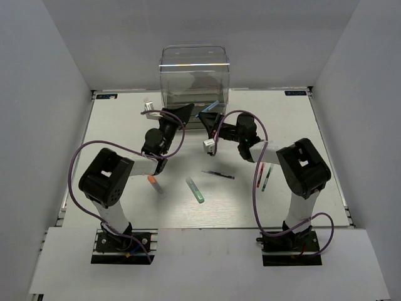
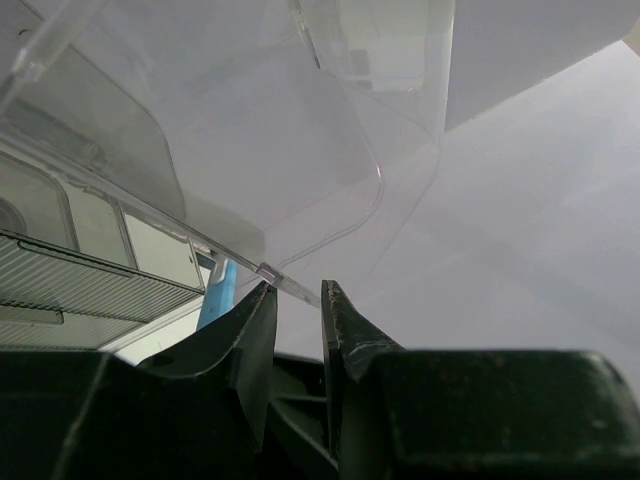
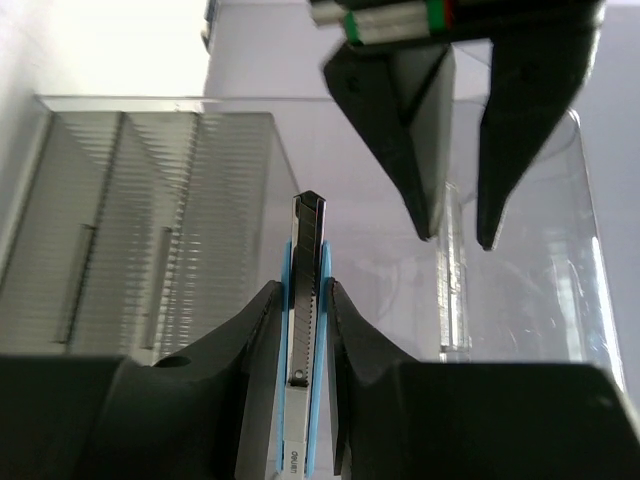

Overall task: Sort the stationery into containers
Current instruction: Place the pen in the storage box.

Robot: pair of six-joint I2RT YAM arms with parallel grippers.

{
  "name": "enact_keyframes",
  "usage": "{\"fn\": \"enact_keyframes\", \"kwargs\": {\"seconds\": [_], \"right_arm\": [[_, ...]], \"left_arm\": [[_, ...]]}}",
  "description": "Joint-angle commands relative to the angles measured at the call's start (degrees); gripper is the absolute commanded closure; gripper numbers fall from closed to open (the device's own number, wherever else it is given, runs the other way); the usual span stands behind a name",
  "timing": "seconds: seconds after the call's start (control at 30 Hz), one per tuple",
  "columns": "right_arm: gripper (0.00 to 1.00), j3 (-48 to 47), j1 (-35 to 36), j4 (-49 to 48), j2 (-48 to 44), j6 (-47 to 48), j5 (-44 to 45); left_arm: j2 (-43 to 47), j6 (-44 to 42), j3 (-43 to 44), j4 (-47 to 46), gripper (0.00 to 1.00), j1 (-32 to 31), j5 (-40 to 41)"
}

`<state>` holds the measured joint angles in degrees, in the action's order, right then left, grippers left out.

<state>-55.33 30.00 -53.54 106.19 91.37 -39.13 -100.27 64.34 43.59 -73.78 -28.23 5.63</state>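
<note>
Overhead, the tall clear plastic drawer unit (image 1: 194, 72) stands at the far edge of the white table (image 1: 119, 125), both arms reaching its front. An orange-capped pen (image 1: 154, 182), green-tipped marker (image 1: 195, 190), thin dark pen (image 1: 218, 174), red pen (image 1: 260, 174) and teal pen (image 1: 267, 179) lie nearer the bases. From the left wrist, the left fingers (image 2: 268, 300), nearly closed, are at a clear drawer's rim. From the right wrist, the right fingers (image 3: 262, 320) clamp a slim light blue cutter (image 3: 305, 260) just before the unit.
</note>
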Motion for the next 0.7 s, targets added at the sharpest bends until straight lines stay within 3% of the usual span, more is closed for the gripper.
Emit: {"fn": "enact_keyframes", "kwargs": {"seconds": [0.0,0.67], "right_arm": [[1.00,-3.8,-0.3,-7.3,1.2,-3.4,2.0],[1.00,-12.9,-0.1,-2.4,7.0,-14.5,15.6]], "left_arm": [[3.6,-0.1,0.1,-11.5,0.65,0.5,1.4],[3.1,-0.1,0.1,-11.5,0.65,0.5,1.4]]}}
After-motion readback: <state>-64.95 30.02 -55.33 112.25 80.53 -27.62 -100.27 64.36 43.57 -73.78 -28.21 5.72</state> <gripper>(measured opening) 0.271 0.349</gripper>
